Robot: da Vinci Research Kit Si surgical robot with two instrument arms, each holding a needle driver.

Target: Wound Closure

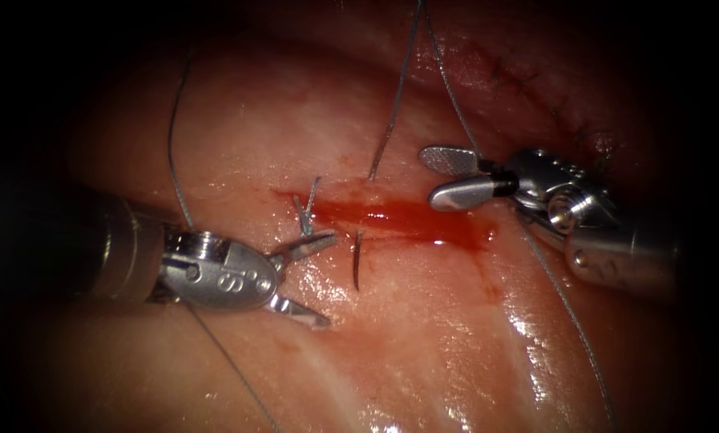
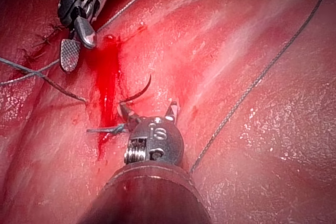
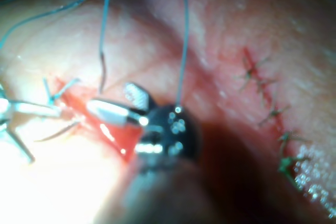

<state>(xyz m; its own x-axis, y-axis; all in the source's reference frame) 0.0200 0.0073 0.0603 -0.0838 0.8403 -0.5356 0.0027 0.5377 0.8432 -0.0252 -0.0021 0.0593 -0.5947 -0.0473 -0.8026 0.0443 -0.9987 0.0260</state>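
On the tissue [image 1: 423,353], a cut [image 1: 391,218] wet with red fluid [image 1: 447,232]. Left tool [image 1: 315,281] spread wide beside the cut's left end, holding nothing. Right tool [image 1: 443,176] spread at the right end, also empty. Needle [image 1: 357,261] stuck in the tissue just right of the left tool's upper jaw. Thread [image 1: 395,96] trailing upward; cut ends [image 1: 307,204] nearby.

Two slim tools of bright, polished metal on dark round shafts. Left tool [image 1: 307,277]: smooth oval wrist housing, engraved mark like "S", small round pivot screws, coiled spring-like part behind the housing, narrow tapered jaws. Right tool [image 1: 454,176]: blocky silver wrist with small holes, round screw head, broader jaws with cross-hatched inner faces.
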